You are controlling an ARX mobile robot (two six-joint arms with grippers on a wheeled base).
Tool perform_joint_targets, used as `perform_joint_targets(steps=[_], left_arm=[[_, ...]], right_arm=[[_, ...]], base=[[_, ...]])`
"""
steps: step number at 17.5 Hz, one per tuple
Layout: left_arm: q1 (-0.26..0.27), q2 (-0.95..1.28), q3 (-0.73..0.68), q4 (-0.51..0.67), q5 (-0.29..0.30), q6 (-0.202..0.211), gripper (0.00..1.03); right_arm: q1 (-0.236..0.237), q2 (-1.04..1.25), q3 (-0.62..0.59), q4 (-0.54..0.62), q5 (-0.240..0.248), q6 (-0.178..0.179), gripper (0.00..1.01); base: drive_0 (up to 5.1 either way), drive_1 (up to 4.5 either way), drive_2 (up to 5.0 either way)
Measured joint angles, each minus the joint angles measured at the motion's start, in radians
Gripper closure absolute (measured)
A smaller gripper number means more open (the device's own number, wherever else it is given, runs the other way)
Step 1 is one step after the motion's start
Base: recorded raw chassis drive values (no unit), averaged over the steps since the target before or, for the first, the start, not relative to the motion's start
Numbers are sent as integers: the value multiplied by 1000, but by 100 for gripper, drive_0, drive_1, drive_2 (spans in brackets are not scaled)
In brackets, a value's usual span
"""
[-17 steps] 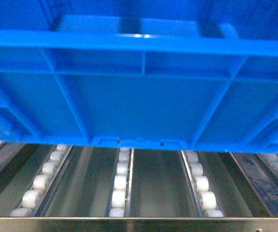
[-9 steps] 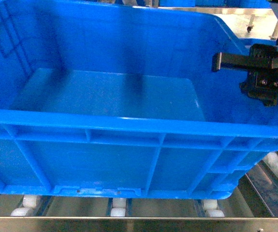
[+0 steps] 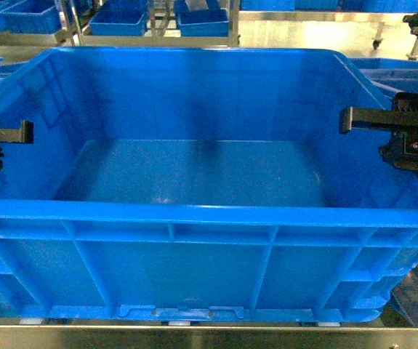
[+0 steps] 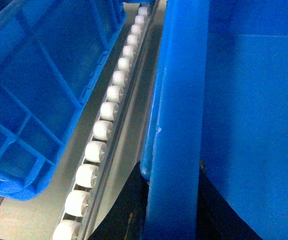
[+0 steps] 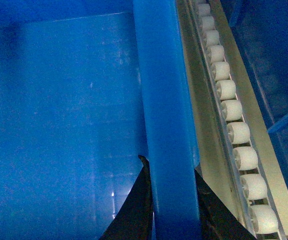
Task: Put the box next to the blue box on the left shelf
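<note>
Head view: blue box sits on the shelf in front, no readable writing on it.
Nearest is the shelf's metal lip; white rollers run beside the box. Left gripper and right gripper each clamp a side rim. Left of it lies another blue crate; more crates stand beyond.
</note>
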Motion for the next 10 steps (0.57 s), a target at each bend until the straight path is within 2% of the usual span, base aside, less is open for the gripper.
perform_joint_targets(steps=[1, 2, 3, 5, 6, 8, 9, 10], left_arm=[[0, 17, 1, 15, -4, 3, 88], [0, 29, 2, 40, -30, -6, 79], [-18, 54, 2, 76, -84, -23, 67], [-19, 56, -2, 151, -80, -80, 44], [-22, 47, -5, 208, -101, -100, 31], [-22, 11, -6, 315, -146, -119, 6], [-17, -4, -7, 355, -166, -125, 5], [-10, -21, -7, 346, -173, -139, 5]], right_arm=[[0, 4, 0, 5, -5, 26, 83], [0, 8, 1, 11, -10, 48, 72], [9, 8, 2, 18, -21, 72, 60], [16, 7, 2, 70, -30, 112, 38], [18, -6, 1, 138, -23, 136, 25], [23, -58, 13, 233, 39, 147, 1], [22, -64, 13, 280, 75, 149, 4], [21, -64, 8, 302, 93, 153, 3]], base=[[0, 0, 0], [0, 0, 0], [0, 0, 0], [0, 0, 0], [0, 0, 0], [0, 0, 0], [0, 0, 0], [0, 0, 0]])
